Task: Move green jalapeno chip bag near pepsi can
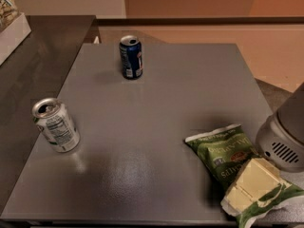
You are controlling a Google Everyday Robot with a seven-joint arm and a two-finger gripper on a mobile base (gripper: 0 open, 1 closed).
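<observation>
- The flat grey square tabletop point(156, 127) fills most of the view and carries both cans and the bag.
- A darker brown counter point(42, 56) runs beside the tabletop's left edge. A white box point(12, 30) sits at its far left corner, only partly in sight.
- The rounded grey housing of the robot arm point(285, 139), with a small vent grille, hangs over the tabletop's right edge, just beside the bag.
- The crinkly green jalapeno chip bag with white lettering point(221, 151) lies flat at the near right corner of the tabletop. One white sealed end points towards the middle and the other reaches the near edge. It is well apart from both cans.
- The cream-coloured claw point(244, 190) is down on the near end of the green bag, touching it, with crumpled green foil showing around its lower side. From here I cannot tell whether it is clenched on the bag or released.
- A silver-white drink can with a nutrition label point(55, 125) stands near the left edge, leaning slightly, its top open.
- The dark blue pepsi can with a silver top point(130, 57) stands upright at the far side of the tabletop, left of centre, diagonally across from the bag.
</observation>
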